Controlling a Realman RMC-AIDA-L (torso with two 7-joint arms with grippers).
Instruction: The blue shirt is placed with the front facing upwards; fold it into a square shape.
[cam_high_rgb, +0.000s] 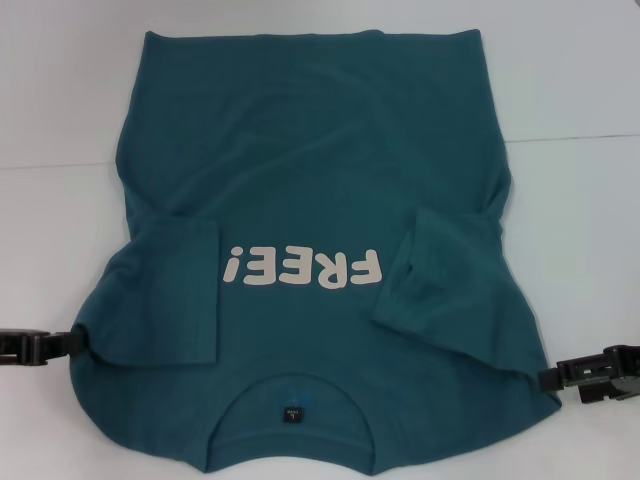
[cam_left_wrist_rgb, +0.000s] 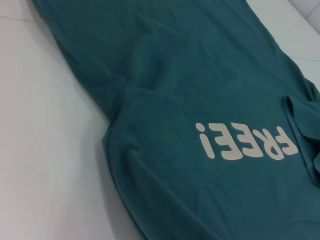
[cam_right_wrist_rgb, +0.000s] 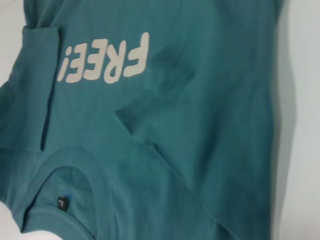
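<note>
Your left gripper (cam_high_rgb: 72, 343): low at the shirt's left edge, clenched on the cloth; your blue shirt (cam_high_rgb: 310, 190): spread front-up on the white table (cam_high_rgb: 580, 70), collar (cam_high_rgb: 292, 385) nearest you, both sleeves folded inward beside the "FREE!" lettering (cam_high_rgb: 303, 269); your right gripper (cam_high_rgb: 548, 377): at the shirt's right edge; whether it is clenched or released you cannot tell.

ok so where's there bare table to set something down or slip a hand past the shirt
Bare white table lies off the blue shirt on the robot's left, and likewise off its right, from the far edge down to each gripper. Crowded: the near shoulders, where the left gripper and right gripper sit at the shirt's edges, and the centre, under cloth.
</note>
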